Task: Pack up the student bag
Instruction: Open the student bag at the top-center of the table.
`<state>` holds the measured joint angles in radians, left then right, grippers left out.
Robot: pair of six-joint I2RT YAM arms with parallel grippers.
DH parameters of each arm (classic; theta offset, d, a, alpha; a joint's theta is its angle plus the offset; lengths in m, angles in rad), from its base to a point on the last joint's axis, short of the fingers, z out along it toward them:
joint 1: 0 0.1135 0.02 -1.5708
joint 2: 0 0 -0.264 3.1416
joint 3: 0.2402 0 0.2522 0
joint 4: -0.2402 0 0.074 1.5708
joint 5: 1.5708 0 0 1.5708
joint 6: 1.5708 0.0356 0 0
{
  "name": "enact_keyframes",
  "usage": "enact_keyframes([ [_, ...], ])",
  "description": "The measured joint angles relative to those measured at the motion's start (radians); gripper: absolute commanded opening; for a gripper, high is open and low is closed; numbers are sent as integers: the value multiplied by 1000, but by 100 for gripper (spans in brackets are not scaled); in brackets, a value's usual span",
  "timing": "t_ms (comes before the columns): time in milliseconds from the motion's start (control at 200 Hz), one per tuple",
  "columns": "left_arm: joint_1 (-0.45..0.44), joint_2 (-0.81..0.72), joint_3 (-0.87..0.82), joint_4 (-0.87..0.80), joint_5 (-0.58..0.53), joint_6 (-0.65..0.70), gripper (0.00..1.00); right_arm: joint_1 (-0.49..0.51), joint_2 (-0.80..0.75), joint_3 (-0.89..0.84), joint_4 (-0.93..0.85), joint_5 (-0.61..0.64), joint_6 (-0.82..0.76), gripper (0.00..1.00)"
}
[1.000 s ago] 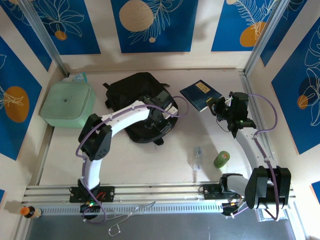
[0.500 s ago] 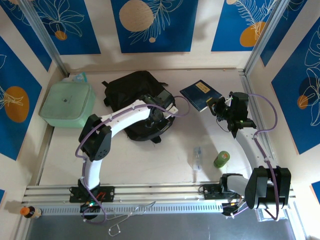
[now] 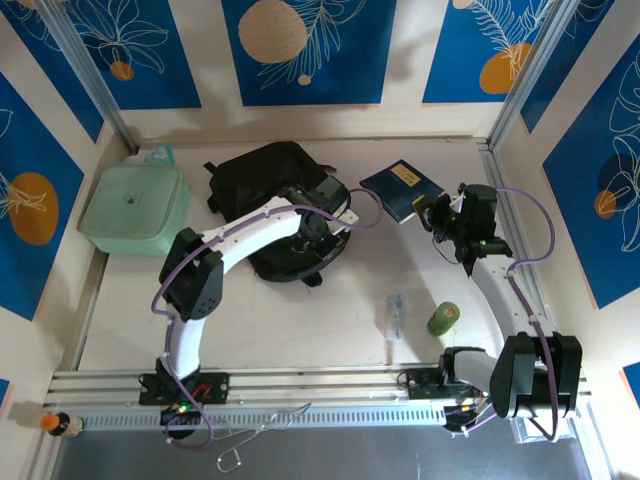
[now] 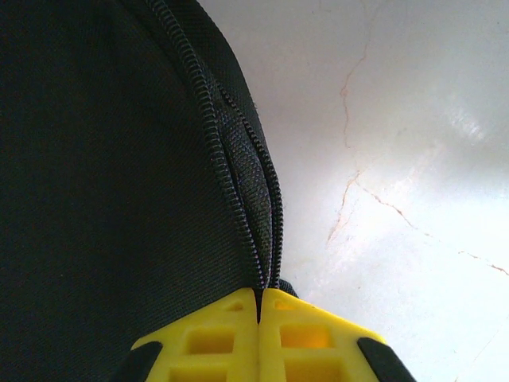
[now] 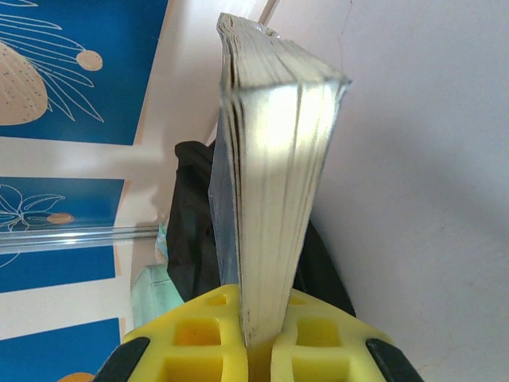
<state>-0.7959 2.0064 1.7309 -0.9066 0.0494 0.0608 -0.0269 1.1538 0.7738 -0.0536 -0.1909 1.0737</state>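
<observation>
The student bag (image 3: 262, 178), a black fabric backpack, lies at the back middle of the table. My left gripper (image 3: 312, 236) is down on its near right edge. In the left wrist view the yellow fingers (image 4: 215, 338) are pressed together, and the bag's (image 4: 95, 159) zip seam runs in between the tips of the left gripper (image 4: 260, 298). My right gripper (image 3: 432, 213) is shut on a dark blue book (image 3: 402, 190), held by its near right corner well above the table. The right wrist view shows the book's pale page edges (image 5: 274, 159) rising from between the jaws of the right gripper (image 5: 266, 338).
A pale green lidded container (image 3: 135, 208) stands at the left, beside the bag. A small clear bottle (image 3: 396, 316) lies at the front right, with a green cylinder (image 3: 443, 318) next to it. Walls close in the table at the left, back and right.
My left gripper has closed on the bag's zip edge, and the bag's near edge has shifted a little. The right arm and the book have not moved.
</observation>
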Motion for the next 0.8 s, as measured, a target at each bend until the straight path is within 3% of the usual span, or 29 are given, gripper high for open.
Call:
enact_keyframes([
  [375, 3, -51, -1, 22, -48, -26, 0, -18, -60, 0, -70, 12, -47, 0],
  [800, 47, -235, -77, 241, -136, -116, 0, 40, -151, -23, -166, 8, -105, 0],
])
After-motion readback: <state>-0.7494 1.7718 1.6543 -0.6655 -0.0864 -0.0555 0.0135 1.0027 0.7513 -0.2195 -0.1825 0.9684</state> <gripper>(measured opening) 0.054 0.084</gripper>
